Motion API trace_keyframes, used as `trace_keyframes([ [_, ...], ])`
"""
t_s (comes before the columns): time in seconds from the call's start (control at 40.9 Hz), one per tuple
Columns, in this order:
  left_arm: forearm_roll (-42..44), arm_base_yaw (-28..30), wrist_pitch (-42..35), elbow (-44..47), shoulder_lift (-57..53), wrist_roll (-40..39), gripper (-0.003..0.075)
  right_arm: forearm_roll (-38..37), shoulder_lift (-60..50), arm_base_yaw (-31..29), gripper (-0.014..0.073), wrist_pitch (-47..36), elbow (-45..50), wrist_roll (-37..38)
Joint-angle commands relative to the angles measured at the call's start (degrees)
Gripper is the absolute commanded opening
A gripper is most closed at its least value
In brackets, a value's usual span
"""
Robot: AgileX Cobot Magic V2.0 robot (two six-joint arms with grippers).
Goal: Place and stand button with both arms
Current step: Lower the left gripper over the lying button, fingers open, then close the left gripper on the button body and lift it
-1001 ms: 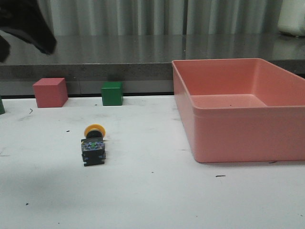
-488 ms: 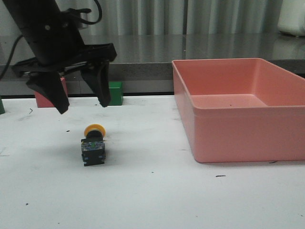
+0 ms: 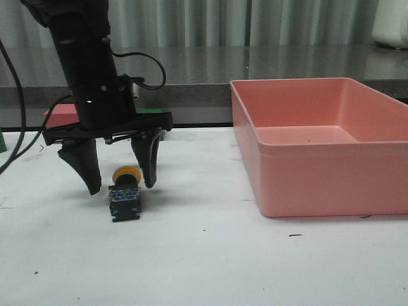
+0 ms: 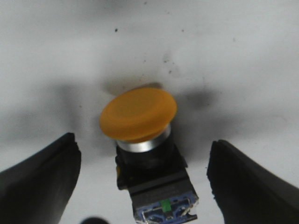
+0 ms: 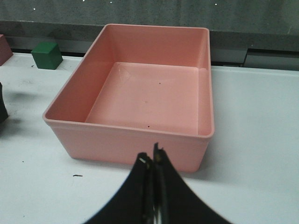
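Observation:
The button (image 3: 125, 194) lies on its side on the white table, yellow cap pointing away and dark base with bluish contacts toward the camera. My left gripper (image 3: 121, 186) is open and straddles it, one finger on each side of the cap, not touching. In the left wrist view the button (image 4: 145, 140) sits between the two dark fingers (image 4: 39, 182) with clear gaps on both sides. My right gripper (image 5: 152, 159) is shut and empty, hovering in front of the pink bin; it is out of the front view.
A pink bin (image 3: 306, 159) stands at the right and also shows in the right wrist view (image 5: 140, 135). A red cube (image 3: 60, 115) and a green cube (image 5: 47, 55) sit at the table's back edge, mostly behind the left arm in the front view.
My left arm has come down from the upper left and lowered its open fingers around the button. The button has not moved.

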Motion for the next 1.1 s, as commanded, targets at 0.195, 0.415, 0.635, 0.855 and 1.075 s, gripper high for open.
trace_keyframes([
  [0.195,-0.3,-0.3,6.2,-5.6,0.1,-1.3,0.0384,-1.0,0.5,-0.3,-0.0069,-4.5,-1.4,-0.5],
  [0.415,0.1,-0.3,8.5,-7.9,0.1,-1.3,0.0188,-1.0,0.5,-0.3,-0.0069,-4.5,-1.4,-0.5],
  [0.635,6.4,-2.6,1.1,-6.6,-3.8,-1.1,0.0188,-1.0,0.5,-0.3,-0.0069,-4.5,-1.4,-0.5],
  [0.855,10.4,-4.1,-23.7,7.0,-13.9,-1.1,0.0188,-1.0,0.5,-0.3,-0.0069,-4.5,-1.4,-0.5],
  [1.075,17.5,-4.1,-49.4,25.7,-22.4,-1.1,0.0188,-1.0,0.5,-0.3,-0.0069,-4.5,-1.4,-0.5],
])
